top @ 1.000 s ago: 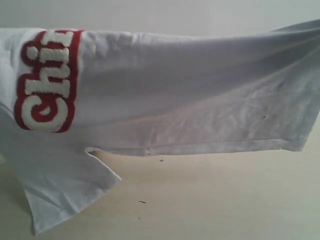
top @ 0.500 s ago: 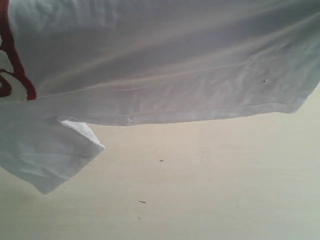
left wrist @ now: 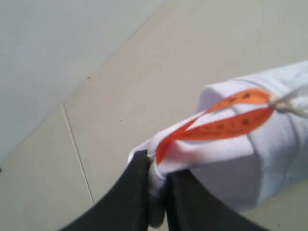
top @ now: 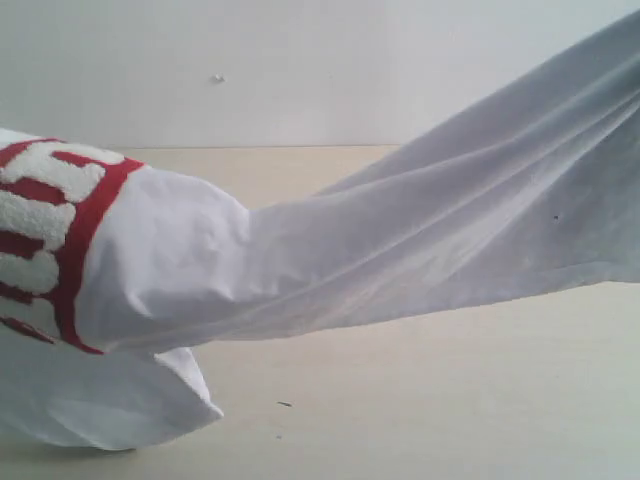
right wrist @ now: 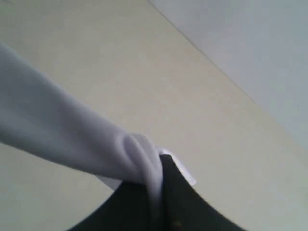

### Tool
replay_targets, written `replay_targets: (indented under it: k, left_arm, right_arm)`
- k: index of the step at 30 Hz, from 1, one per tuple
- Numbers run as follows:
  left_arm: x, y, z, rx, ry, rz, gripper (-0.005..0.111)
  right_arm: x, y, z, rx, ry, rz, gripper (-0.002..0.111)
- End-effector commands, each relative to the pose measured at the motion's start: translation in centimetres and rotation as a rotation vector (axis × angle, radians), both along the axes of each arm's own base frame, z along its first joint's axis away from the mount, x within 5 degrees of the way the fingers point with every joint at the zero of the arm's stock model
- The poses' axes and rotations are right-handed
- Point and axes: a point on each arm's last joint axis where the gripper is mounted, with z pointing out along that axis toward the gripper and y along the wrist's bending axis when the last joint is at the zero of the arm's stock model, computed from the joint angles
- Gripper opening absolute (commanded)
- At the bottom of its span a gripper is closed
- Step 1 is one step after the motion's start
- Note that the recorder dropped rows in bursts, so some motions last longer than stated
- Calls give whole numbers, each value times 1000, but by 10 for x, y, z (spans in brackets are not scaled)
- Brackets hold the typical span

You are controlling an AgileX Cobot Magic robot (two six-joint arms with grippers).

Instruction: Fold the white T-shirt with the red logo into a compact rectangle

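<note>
Pale beige tabletop point(top: 450, 400) w/ small dark specks point(top: 285, 404), plain white wall point(top: 300, 70) behind.

The white T-shirt point(top: 420, 230) was thin, matt cloth, softly creased. Its red logo point(top: 50, 240) had fuzzy, towel-like white lettering on red. The orange neck tag point(left wrist: 226, 126) looked smooth and ribbon-like. The tabletop point(top: 450, 400) was pale, matt, smooth.

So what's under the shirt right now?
Under the raised shirt only bare table shows, with a small dark speck. Its drooping left end hides whatever lies beneath it.
</note>
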Motion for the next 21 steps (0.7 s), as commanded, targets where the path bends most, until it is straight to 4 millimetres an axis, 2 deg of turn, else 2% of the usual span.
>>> replay_targets:
  k: [1,6,9,10,12,14,18,21]
  left_arm:
    - [16,-2,-12,-5,110,-18,0]
    - [43,-3,-29,25,197,-47,0]
    - [64,-3,-46,60,274,-82,0]
    - [84,-4,-61,95,314,-127,0]
    - [105,-4,-75,108,311,-142,0]
    - [122,-5,-87,108,304,-141,0]
    - [163,-6,-130,111,335,-147,0]
    - [188,-6,-159,135,393,-177,0]
  right_arm:
    - [13,-6,-17,-38,75,-44,0]
    - [45,-12,-55,-50,247,-48,0]
    - [73,-15,-80,-24,368,-62,0]
    - [91,-18,-100,-21,449,-60,0]
    - [108,-21,-119,-25,504,-62,0]
    - [127,-23,-138,-22,514,-77,0]
    - [168,-29,-180,-15,615,-83,0]
    - [194,-32,-202,-13,684,-73,0]
